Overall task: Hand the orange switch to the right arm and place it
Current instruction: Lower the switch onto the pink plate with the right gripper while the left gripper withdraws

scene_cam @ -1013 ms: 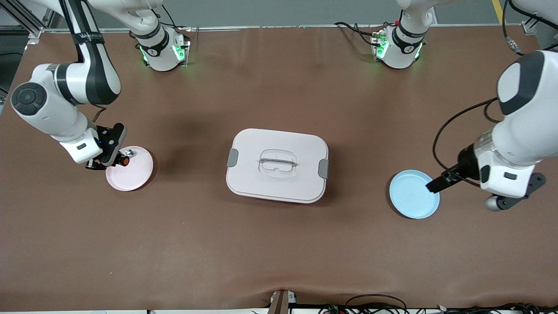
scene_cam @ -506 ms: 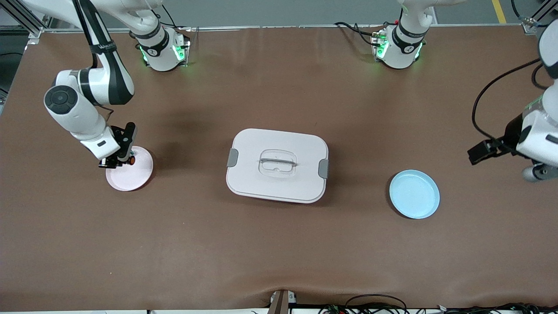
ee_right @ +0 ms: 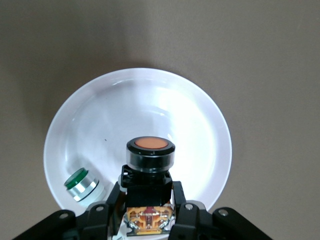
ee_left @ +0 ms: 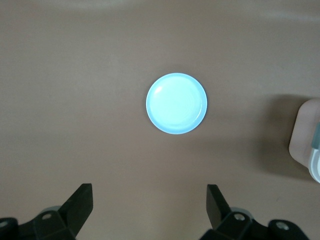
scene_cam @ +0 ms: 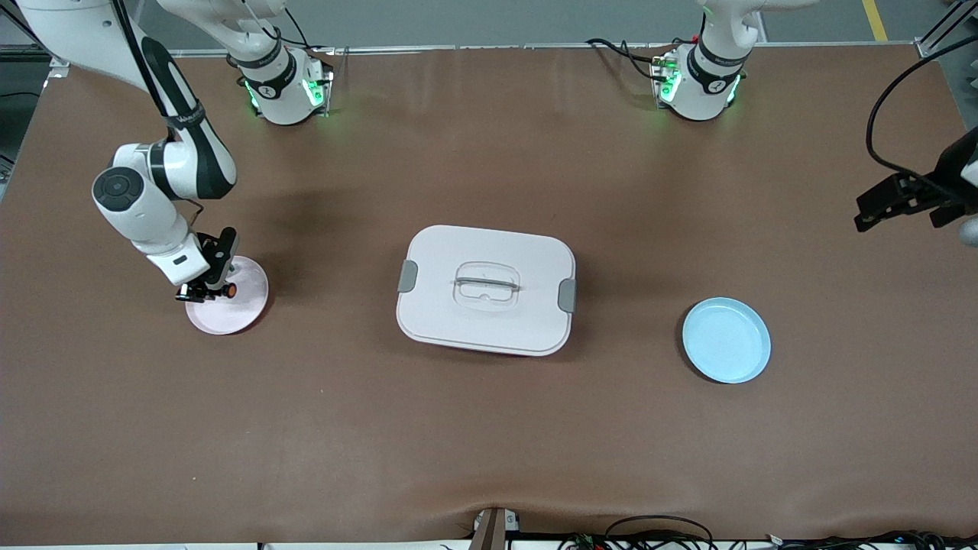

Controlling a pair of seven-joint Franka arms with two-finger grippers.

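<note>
The orange switch [scene_cam: 228, 289] is a small black cylinder with a round orange end. My right gripper [scene_cam: 206, 291] is shut on it and holds it just above the pink plate [scene_cam: 238, 312] at the right arm's end of the table. In the right wrist view the switch [ee_right: 150, 152] sits between the fingers [ee_right: 114, 202] of the right gripper [ee_right: 148, 200], orange end showing to the camera. My left gripper [scene_cam: 867, 217] is open and empty, high over the left arm's end of the table. It shows open in the left wrist view [ee_left: 150, 210].
A small silver piece with a green cap [ee_right: 80, 184] lies in the pink plate beside the switch. A white lidded box [scene_cam: 486, 289] stands mid-table. A light blue plate [scene_cam: 726, 340] lies toward the left arm's end and shows in the left wrist view [ee_left: 176, 103].
My left gripper has drawn up and away from the blue plate toward the table's end. My right arm has swung more upright over the pink plate, still holding the switch.
</note>
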